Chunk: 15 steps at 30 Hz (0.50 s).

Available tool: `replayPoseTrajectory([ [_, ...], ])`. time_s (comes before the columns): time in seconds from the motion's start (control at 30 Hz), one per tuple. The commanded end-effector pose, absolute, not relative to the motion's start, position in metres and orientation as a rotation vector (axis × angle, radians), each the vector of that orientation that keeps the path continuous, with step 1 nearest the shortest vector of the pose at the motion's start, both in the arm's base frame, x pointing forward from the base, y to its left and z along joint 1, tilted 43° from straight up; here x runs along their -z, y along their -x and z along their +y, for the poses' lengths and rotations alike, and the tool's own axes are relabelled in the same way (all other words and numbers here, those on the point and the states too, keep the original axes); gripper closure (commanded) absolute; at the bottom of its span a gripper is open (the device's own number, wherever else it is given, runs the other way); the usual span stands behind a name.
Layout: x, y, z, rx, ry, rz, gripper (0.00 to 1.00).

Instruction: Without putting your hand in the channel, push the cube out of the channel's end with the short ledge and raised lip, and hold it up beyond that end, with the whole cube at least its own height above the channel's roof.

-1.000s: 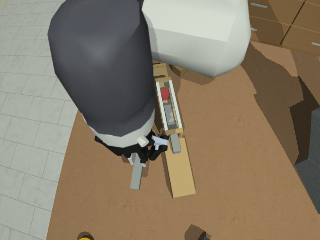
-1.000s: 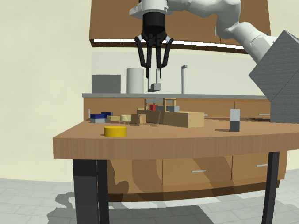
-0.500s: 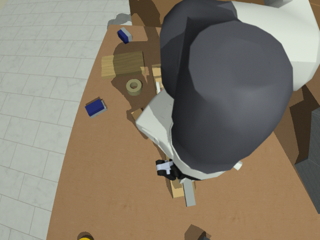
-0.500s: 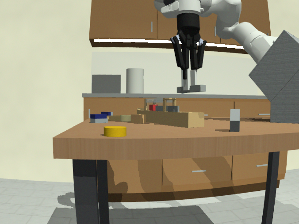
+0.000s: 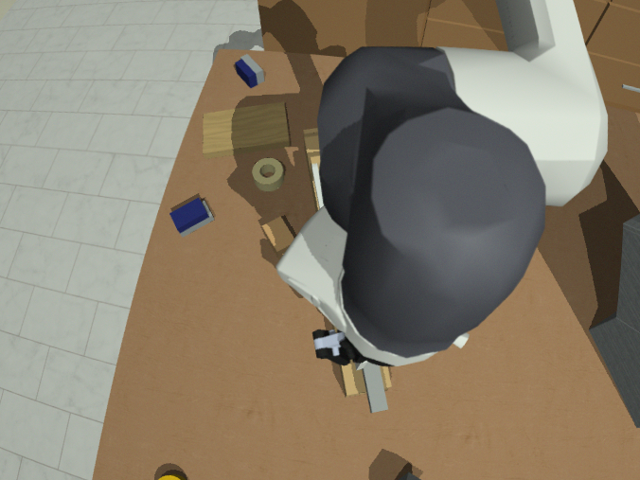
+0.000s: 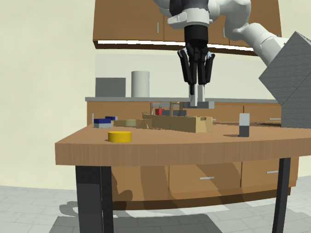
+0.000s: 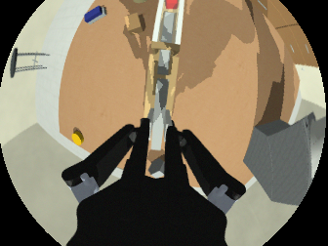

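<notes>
The red cube (image 6: 158, 111) (image 7: 172, 3) sits inside the far part of the long wooden channel (image 6: 181, 123) (image 7: 182, 23) (image 5: 349, 381). In the top view the arm hides the cube and most of the channel. My gripper (image 6: 196, 83) (image 7: 159, 115) hangs well above the channel's near end, fingers pointing down. It is shut on a slim grey pusher tool (image 6: 198, 103) (image 7: 159, 127) (image 5: 377, 391). The tool runs in line with the channel, and its lower bar hangs just above the channel's top. A grey piece (image 7: 163, 61) lies in the channel's middle.
On the table's far left are two blue-and-grey blocks (image 5: 249, 71) (image 5: 190, 215), a wooden slab (image 5: 245, 128), a tape ring (image 5: 267, 174) and a small wooden block (image 5: 276, 232). A yellow disc (image 6: 119, 136) sits near the front edge. An upright grey block (image 6: 244, 124) and a big grey box (image 6: 288, 87) stand at the right.
</notes>
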State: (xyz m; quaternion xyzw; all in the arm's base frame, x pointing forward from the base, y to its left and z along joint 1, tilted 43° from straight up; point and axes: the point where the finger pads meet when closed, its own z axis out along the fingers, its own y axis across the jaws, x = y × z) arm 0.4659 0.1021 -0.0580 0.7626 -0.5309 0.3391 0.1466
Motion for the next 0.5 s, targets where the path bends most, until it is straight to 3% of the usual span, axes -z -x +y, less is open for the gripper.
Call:
replayPoseTrajectory([
  [0.0, 0.062, -0.47, 0.102, -0.981, -2.201, -1.538, 1.0],
  [0.47, 0.076, -0.476, 0.091, -0.981, -2.201, -1.538, 1.0],
])
